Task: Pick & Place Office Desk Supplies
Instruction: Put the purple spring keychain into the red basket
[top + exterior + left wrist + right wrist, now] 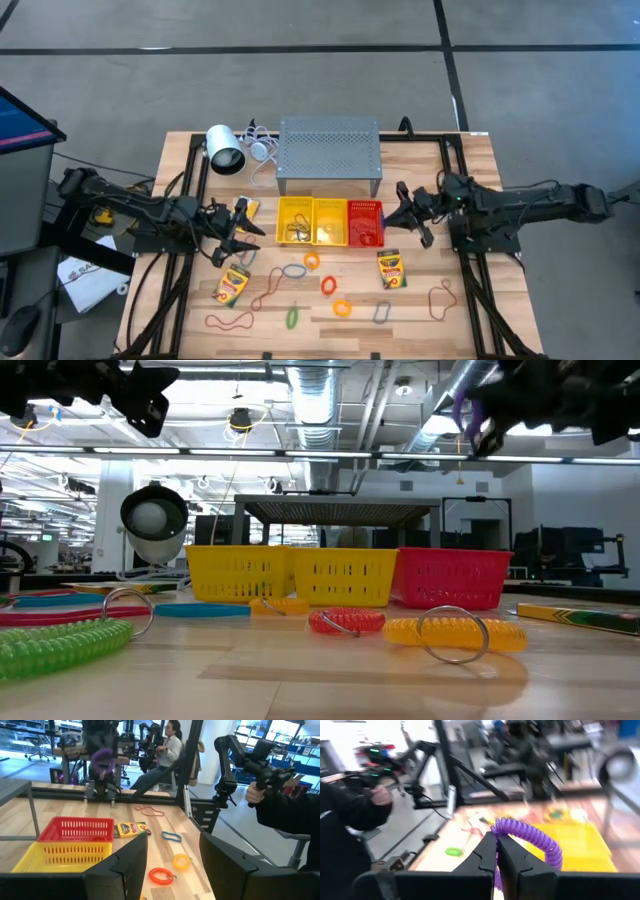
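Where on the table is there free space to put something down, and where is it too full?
Free: the bare table right of the metal stand, and the front right corner beyond the rubber band. Crowded: the strip in front of the yellow baskets and red basket, full of coil rings and crayon boxes.

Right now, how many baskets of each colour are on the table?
Yellow baskets: 2
Red basket: 1
Total: 3
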